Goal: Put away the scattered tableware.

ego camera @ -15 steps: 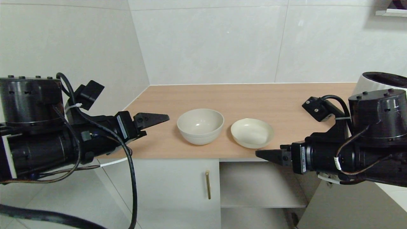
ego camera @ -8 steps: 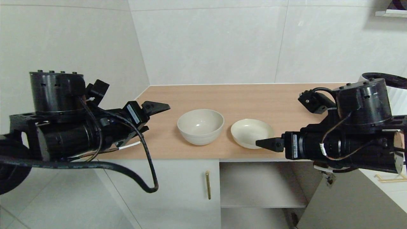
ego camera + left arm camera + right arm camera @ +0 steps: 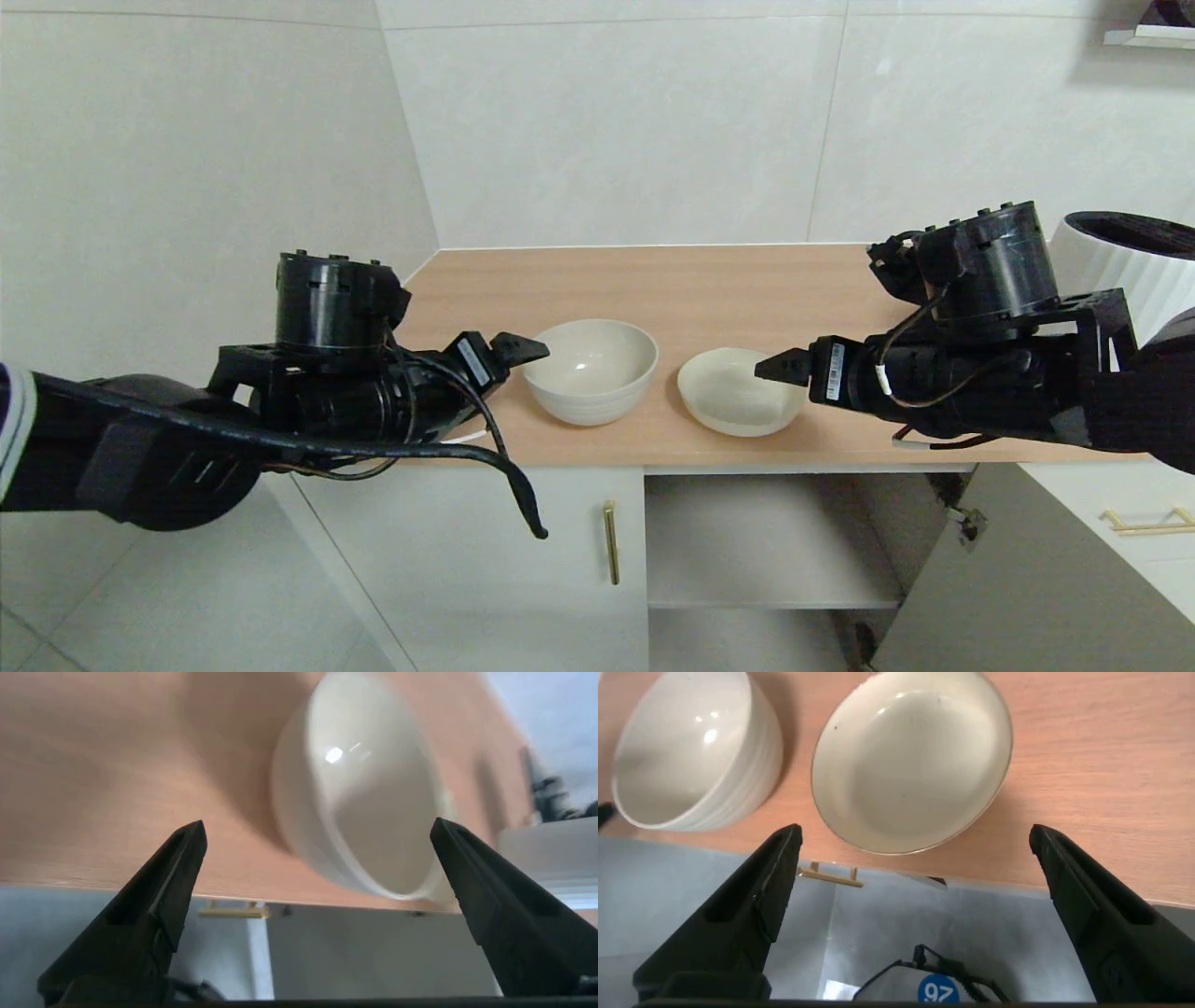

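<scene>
While both are spread, I see the left hand (image 3: 315, 831) facing the deep bowl (image 3: 588, 369), the right hand (image 3: 915, 835) facing the shallow dish (image 3: 738, 390).

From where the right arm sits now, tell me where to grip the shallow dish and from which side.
Grip the shallow dish by its rim on the robot's right, one finger inside, one outside. It sits upright, low and wide, so the thin rim is probably the only pinchable part. The deep bowl stands close on its left, and the open right gripper is at its right edge.
</scene>
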You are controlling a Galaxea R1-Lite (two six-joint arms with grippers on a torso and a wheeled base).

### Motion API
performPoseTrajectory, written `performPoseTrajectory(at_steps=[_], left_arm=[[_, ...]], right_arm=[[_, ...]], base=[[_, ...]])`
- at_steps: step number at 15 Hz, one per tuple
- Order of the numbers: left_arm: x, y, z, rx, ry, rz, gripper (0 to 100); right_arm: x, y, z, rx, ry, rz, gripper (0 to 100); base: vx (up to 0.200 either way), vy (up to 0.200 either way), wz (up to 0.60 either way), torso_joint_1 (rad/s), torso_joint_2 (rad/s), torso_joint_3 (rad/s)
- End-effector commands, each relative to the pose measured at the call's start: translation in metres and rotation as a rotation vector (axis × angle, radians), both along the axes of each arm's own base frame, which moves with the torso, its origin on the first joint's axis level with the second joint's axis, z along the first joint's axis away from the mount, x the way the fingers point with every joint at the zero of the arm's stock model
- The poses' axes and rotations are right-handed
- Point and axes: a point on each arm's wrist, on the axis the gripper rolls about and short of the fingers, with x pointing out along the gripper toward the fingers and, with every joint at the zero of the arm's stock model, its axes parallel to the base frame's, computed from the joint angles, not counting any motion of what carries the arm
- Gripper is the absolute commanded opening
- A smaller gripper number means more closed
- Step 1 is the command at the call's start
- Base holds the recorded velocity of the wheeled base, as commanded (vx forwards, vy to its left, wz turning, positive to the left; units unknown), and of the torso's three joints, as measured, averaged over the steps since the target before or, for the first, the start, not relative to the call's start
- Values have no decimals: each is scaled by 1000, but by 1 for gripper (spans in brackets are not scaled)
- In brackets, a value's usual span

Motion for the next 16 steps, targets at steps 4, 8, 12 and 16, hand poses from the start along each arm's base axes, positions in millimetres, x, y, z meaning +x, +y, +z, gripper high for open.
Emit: performPoseTrajectory(at_steps=[4, 8, 12, 16], left_arm=[[7, -7, -16, 19, 44, -11, 100], [7, -7, -18, 20, 48, -13, 100], [8, -7, -18, 20, 48, -13, 0], [7, -7, -15, 17, 41, -13, 0]], right_arm=[[3, 1, -5, -8, 12, -1, 100], [2, 2, -4, -7, 11, 1, 100], [2, 2, -4, -8, 10, 1, 100], [3, 2, -5, -13, 15, 2, 100]], base=[[0, 0, 0, 0, 0, 0], [0, 0, 0, 0, 0, 0], [0, 0, 0, 0, 0, 0], [0, 0, 0, 0, 0, 0]])
